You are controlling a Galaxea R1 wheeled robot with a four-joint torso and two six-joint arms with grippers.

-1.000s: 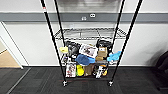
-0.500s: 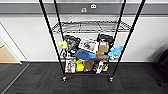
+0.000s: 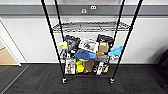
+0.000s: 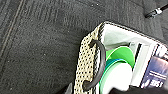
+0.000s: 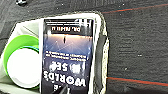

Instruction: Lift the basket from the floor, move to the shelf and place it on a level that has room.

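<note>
The shelf [image 3: 51, 37], a black wire rack on castors, stands straight ahead in the head view, against a white wall. Its bare mesh level [image 3: 90, 26] has nothing on it. The two tiers below are crammed with bags, boxes and packets [image 3: 86, 53]. The cream woven basket [image 4: 86, 62] with dark speckles and a dark handle shows large in the left wrist view, above the dark grey carpet floor [image 4: 37, 45]. In the right wrist view the basket [image 5: 103, 37] holds a dark blue book [image 5: 67, 47] and a green-rimmed white round thing [image 5: 22, 62].
A rack castor [image 4: 156, 11] lies near the basket; a castor [image 5: 21, 2] also shows in the right wrist view. Red lines [image 5: 135, 81] cross the carpet. Left of the rack, light wooden flooring [image 3: 7, 56] begins. A dark object [image 3: 163, 61] sits at the right edge.
The whole head picture has shifted: the rack now sits slightly higher in it, at about the same size. The rack's things have not moved.
</note>
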